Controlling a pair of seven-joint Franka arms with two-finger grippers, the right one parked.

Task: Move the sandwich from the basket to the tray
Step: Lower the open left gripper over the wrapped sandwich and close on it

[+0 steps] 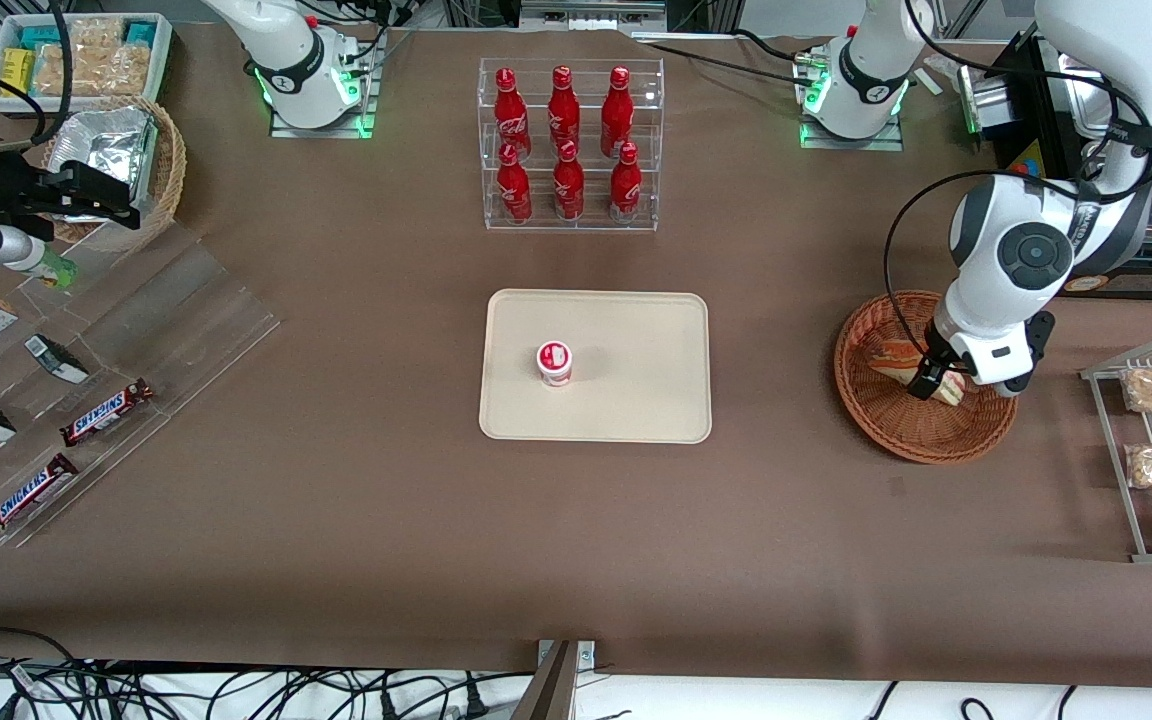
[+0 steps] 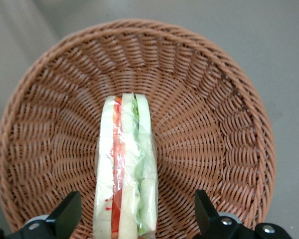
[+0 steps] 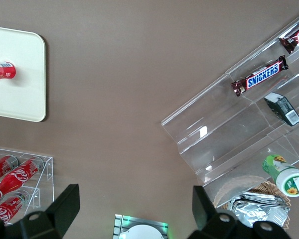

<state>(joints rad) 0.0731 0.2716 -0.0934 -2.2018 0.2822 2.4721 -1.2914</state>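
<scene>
Down over the basket [image 1: 921, 420] toward the working arm's end of the table [image 1: 356, 540], the end effector [image 1: 939, 382] hung low with its fingers [image 2: 65, 215] spread wide, one on each flank of the sandwich [image 2: 125, 169] and neither touching it, so it was released and gripped nothing. That sandwich, wrapped in clear film, lay inside the basket on the woven floor, standing on edge with its white bread slices outermost and the red, orange and green layers showing between them. From the front, only part of the wedge showed from under the wrist. Well apart from the basket, near the middle of the table, lay the tray [image 1: 636, 330], with a small red-and-white cup [image 1: 554, 362] standing on it. Farther from the front camera than the tray stood a clear rack of red bottles [image 1: 568, 145].
</scene>
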